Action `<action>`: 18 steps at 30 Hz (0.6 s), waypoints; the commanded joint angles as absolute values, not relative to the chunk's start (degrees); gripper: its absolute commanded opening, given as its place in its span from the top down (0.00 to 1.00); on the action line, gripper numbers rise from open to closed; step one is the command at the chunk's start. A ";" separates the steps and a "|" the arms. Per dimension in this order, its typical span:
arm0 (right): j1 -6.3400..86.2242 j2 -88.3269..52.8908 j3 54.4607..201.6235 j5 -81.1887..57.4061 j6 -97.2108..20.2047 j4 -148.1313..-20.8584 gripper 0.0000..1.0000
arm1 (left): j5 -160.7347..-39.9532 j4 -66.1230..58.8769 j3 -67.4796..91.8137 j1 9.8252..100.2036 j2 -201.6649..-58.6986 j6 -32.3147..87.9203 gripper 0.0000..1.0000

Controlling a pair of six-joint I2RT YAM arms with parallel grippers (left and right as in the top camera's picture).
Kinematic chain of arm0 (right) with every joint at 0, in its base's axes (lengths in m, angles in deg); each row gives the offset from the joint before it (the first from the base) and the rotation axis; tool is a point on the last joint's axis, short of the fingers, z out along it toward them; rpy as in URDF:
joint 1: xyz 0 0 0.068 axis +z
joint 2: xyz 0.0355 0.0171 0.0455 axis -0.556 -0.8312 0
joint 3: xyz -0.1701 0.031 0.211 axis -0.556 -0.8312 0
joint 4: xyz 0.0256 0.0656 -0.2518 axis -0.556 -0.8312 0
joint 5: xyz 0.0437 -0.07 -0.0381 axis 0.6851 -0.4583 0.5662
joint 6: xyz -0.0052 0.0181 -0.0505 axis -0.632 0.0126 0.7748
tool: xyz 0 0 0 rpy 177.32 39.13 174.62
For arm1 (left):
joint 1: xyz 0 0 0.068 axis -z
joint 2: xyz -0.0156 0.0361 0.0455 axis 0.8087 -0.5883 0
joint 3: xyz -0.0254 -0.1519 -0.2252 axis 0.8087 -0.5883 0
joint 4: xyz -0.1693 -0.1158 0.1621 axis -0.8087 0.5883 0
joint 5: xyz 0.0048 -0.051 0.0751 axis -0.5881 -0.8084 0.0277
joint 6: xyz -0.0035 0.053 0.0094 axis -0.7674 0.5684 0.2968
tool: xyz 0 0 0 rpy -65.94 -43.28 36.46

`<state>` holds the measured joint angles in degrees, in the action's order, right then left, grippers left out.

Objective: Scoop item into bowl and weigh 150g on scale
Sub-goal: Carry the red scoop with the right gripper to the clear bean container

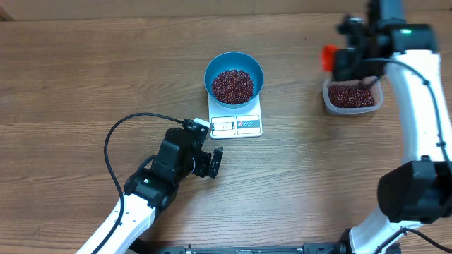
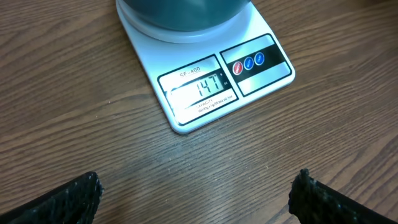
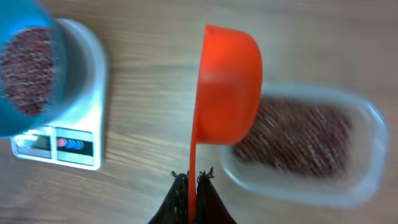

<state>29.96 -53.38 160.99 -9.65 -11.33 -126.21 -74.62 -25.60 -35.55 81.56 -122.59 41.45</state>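
Red scoop (image 3: 230,81), blurred, pinched in right fingers (image 3: 179,190); left fingers (image 2: 68,199) spread wide, empty, partly cropped.

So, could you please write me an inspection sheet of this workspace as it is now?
Surface: brown wooden table.
Job's things: blue bowl holding beans stands on the scale; its display reads 147.
Clutter: clear tub with more beans, on the right arm's side.
Tools: left tool open, empty, facing the scale's display; right tool shut on the handle of the red scoop, over the tub's edge.
Cables: black cable loops beside the left arm.
Surroundings: nothing seen.
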 commanded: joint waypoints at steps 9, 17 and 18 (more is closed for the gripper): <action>20.52 -53.01 156.90 -8.25 -12.52 -125.95 0.96 | -74.20 -25.62 -35.79 81.32 -122.94 40.67 0.00; 20.52 -53.42 149.74 -8.27 -12.19 -121.03 0.96 | -74.20 -25.62 -35.79 81.32 -122.94 40.67 0.00; 20.52 -53.42 148.93 -8.25 -12.19 -120.24 0.96 | -74.20 -25.62 -35.79 81.32 -122.94 40.67 0.01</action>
<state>20.41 -53.42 150.83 -8.95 -12.52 -121.66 -74.62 -25.60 -35.55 81.56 -122.59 41.45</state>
